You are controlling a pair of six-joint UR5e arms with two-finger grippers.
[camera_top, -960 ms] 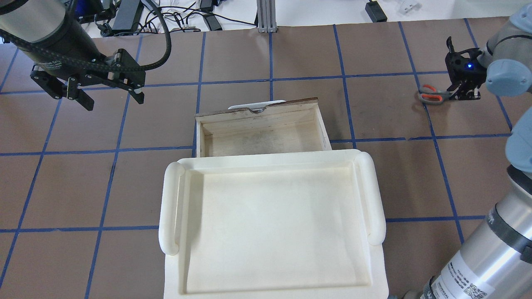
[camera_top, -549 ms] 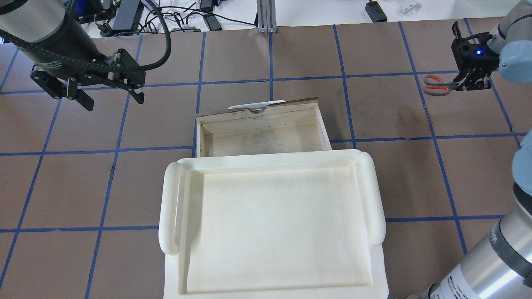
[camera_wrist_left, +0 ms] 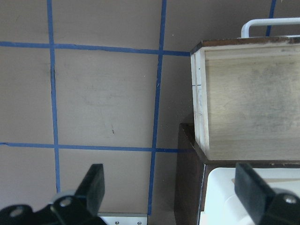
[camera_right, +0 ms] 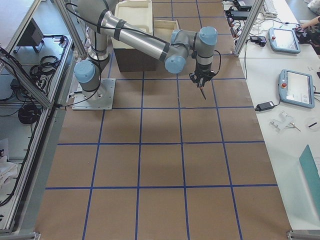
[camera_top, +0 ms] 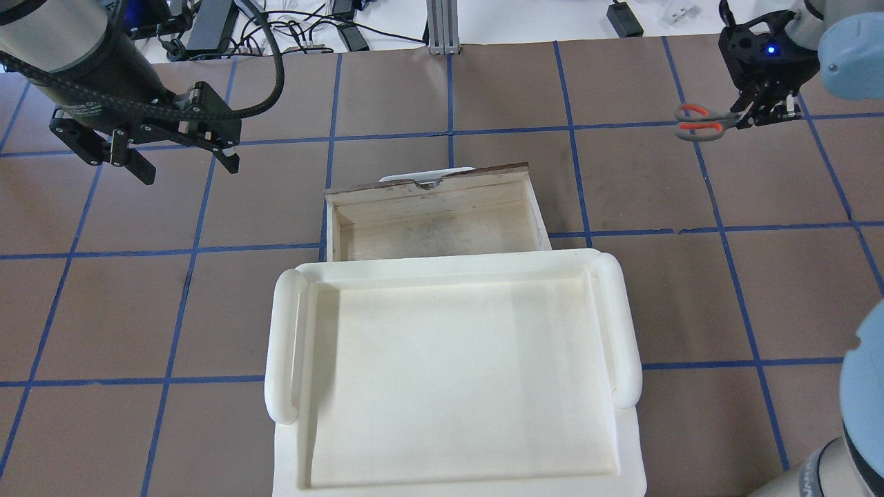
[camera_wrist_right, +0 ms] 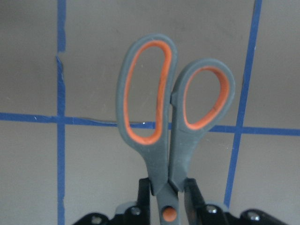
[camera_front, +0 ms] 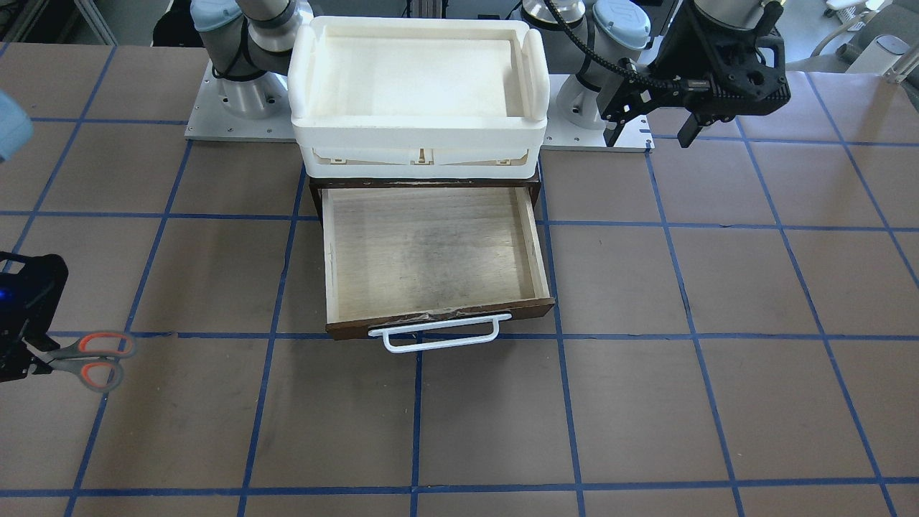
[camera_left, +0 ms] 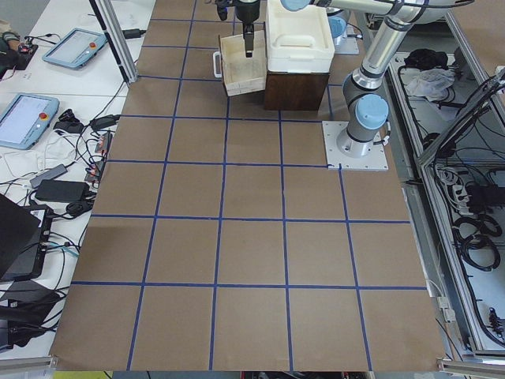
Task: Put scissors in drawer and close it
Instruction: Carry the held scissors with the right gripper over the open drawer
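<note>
The scissors, grey handle loops lined in orange, are held off the table at the far right of the overhead view. My right gripper is shut on them near the pivot, loops pointing toward the drawer side. The right wrist view shows the scissors clamped between the fingers. In the front view they sit at the left edge. The drawer stands pulled open and empty, its white handle to the front. My left gripper is open and empty, left of the drawer.
A white foam tray sits on top of the dark brown cabinet that the drawer slides into. Brown table paper with a blue tape grid lies all round. Cables and power bricks lie past the far edge.
My right gripper has risen with the scissors and moved toward the far edge and slightly left in the overhead view. The left arm and the drawer have not moved.
</note>
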